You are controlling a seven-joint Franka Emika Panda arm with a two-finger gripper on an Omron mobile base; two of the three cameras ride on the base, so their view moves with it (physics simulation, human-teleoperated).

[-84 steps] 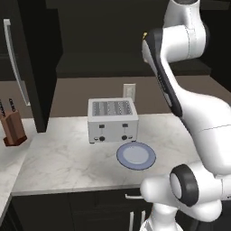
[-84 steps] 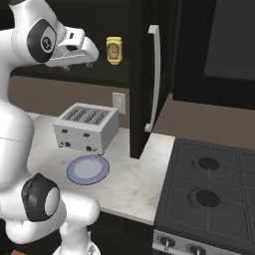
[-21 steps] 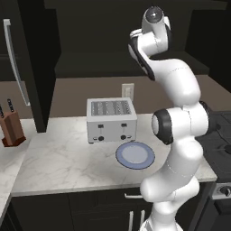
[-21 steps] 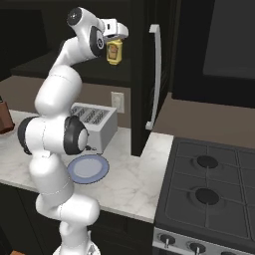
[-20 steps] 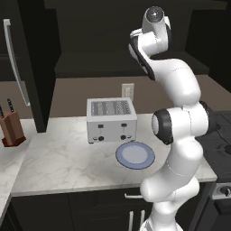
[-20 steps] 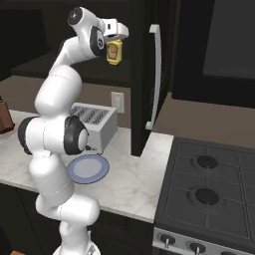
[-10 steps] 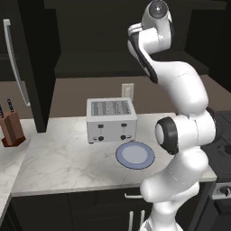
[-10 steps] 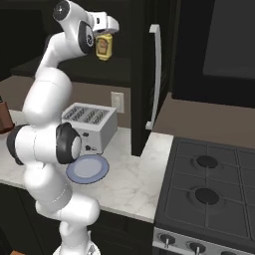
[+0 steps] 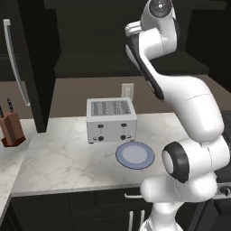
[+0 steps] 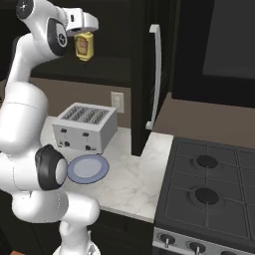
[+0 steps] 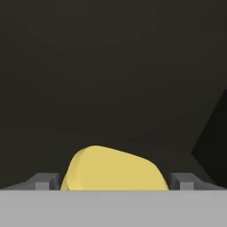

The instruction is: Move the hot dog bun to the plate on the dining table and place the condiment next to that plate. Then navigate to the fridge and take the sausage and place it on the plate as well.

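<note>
The condiment (image 10: 84, 48), a squat yellow bottle with a brownish label, hangs high in the air above the counter. My gripper (image 10: 83, 36) is shut on it from above. In the hand view the yellow bottle (image 11: 114, 170) fills the space between the two grey fingertips (image 11: 42, 181). The raised arm (image 9: 155, 40) towers over the toaster. The hot dog bun, the sausage, the fridge and the dining table with its plate are out of view.
A silver toaster (image 10: 85, 127) and a plain blue-grey plate (image 10: 87, 169) stand on the marble counter (image 9: 58, 158). A knife block (image 9: 11, 128) stands at the left. A black stove (image 10: 206, 191) lies to the right. A tall dark door with a long pale handle (image 10: 155, 74) rises behind the counter.
The arm has turned and carried the yellow bottle leftward in the right base view, still high above the counter. The grip on it is new.
</note>
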